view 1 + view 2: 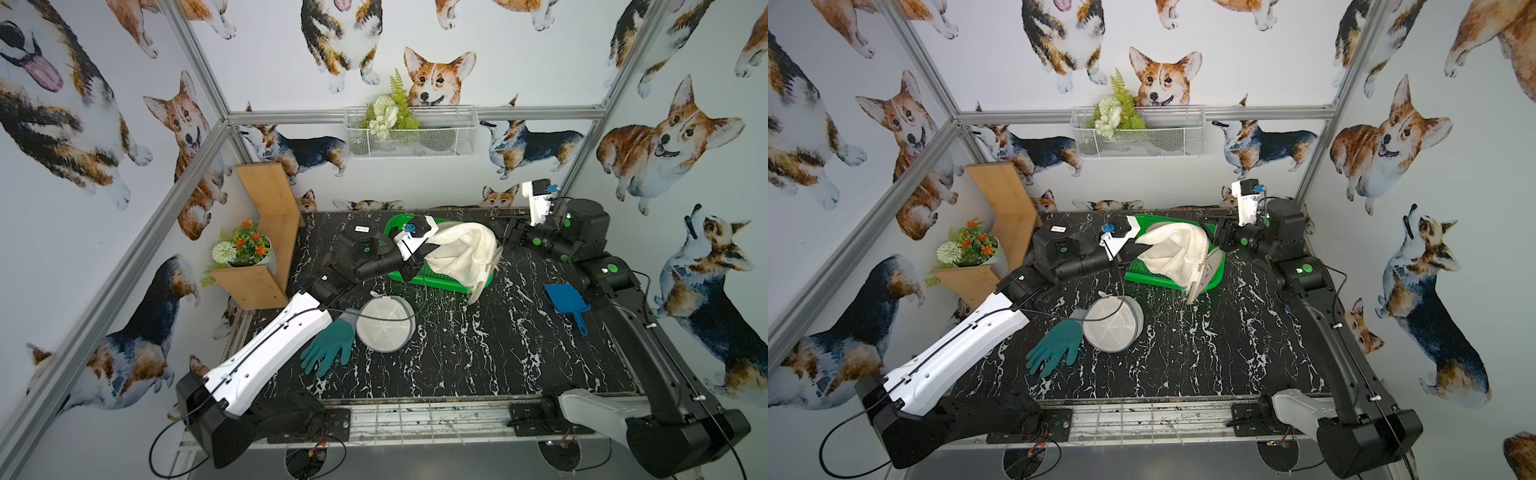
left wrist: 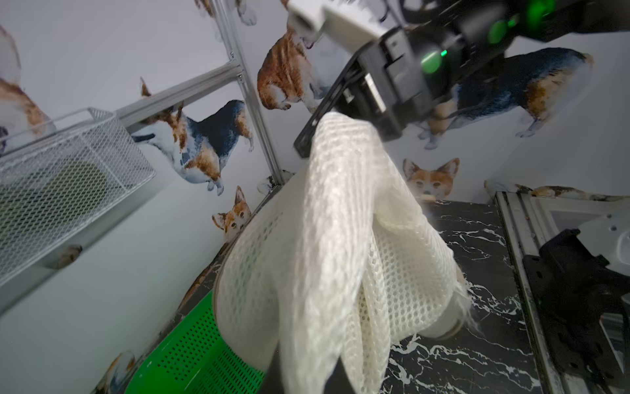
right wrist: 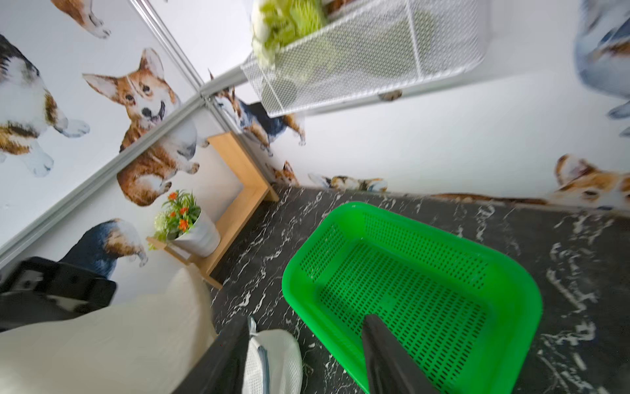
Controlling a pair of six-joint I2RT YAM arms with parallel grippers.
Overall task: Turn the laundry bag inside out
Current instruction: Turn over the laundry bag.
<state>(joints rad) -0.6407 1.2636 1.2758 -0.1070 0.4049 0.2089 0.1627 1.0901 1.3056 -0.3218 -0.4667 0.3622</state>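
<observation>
The laundry bag (image 1: 461, 249) (image 1: 1175, 253) is cream mesh and hangs above the green basket (image 1: 446, 284) in both top views. My left gripper (image 1: 428, 254) (image 2: 303, 371) is shut on its left end, and mesh (image 2: 341, 238) spills out between the pads. The bag's stiff round rim (image 1: 482, 284) droops over the basket's right edge. My right gripper (image 1: 508, 236) (image 3: 306, 358) stands open by the bag's right end. Its fingers (image 2: 308, 136) are both to one side of the bag, and in the right wrist view the cream cloth (image 3: 102, 341) lies outside the jaws.
On the marble table lie a round white mesh pouch (image 1: 384, 324), a teal glove (image 1: 328, 347) and a blue scoop (image 1: 567, 303). A wooden shelf with a flower pot (image 1: 249, 253) stands at the left. A wire basket (image 1: 411, 133) hangs on the back wall.
</observation>
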